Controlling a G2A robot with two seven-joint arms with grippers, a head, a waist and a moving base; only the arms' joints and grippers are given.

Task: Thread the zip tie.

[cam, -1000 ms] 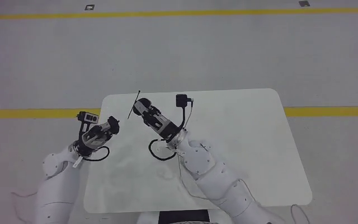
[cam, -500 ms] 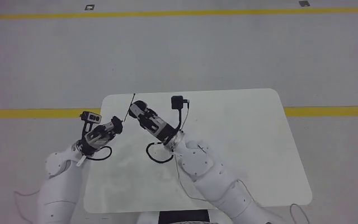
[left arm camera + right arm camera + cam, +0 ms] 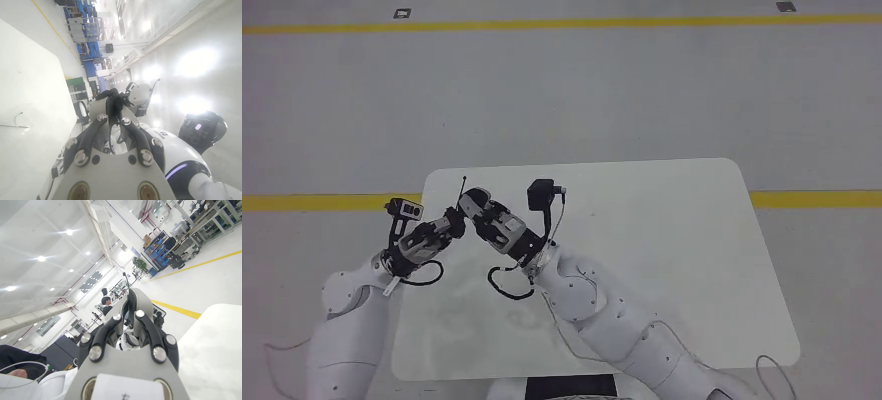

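A thin black zip tie (image 3: 463, 187) sticks up out of my right gripper (image 3: 468, 203), which is shut on it above the table's far left corner. In the right wrist view the tie (image 3: 127, 283) runs out past the closed fingertips of the right gripper (image 3: 130, 294) and ends in a small head. My left gripper (image 3: 450, 222) hangs just to the left of the right one, nearly touching it. Its black-tipped fingers are drawn together in the left wrist view, where the left gripper (image 3: 113, 96) faces the right gripper (image 3: 139, 94) and the tie (image 3: 156, 84). I see nothing clearly held between them.
The white table (image 3: 662, 260) stretches to the right and toward the front of both arms. A thin bent strand (image 3: 18, 123) lies on the tabletop in the left wrist view. Yellow floor lines (image 3: 822, 198) run behind the table.
My right gripper has carried the zip tie leftward until it stands right beside the left gripper. The left arm has barely shifted.
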